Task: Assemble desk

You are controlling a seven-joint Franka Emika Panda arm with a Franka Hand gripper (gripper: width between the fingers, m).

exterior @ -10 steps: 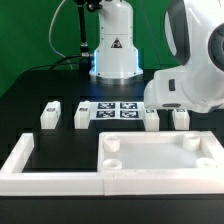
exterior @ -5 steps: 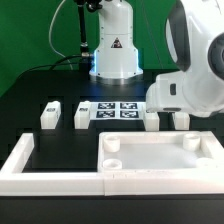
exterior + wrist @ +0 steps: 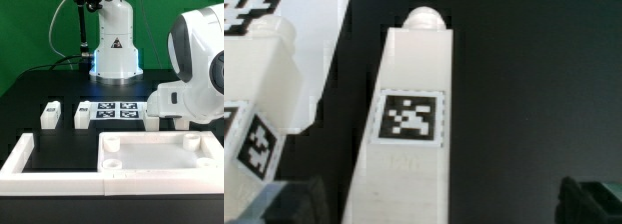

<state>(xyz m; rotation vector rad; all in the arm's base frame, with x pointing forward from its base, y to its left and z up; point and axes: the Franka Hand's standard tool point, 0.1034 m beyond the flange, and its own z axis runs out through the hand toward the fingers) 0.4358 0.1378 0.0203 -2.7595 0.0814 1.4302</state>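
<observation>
The desk panel (image 3: 160, 163) lies at the front, a wide white rimmed tray with round corner sockets. Two tagged white legs (image 3: 49, 115) (image 3: 82, 115) stand towards the exterior view's left. Two more legs (image 3: 150, 121) (image 3: 181, 119) stand at the right, partly hidden under my arm's white wrist (image 3: 190, 95). In the wrist view one long leg (image 3: 411, 120) with a square tag lies between my spread fingers, and a second leg (image 3: 260, 100) lies beside it. My gripper (image 3: 438, 205) is open, straddling the leg without touching it.
The marker board (image 3: 112, 110) lies flat between the two pairs of legs. A long low white border wall (image 3: 20, 160) runs along the front and left. The robot base (image 3: 115, 50) stands at the back on the black table.
My arm has come lower over the two right legs. The jaws have stayed open.
</observation>
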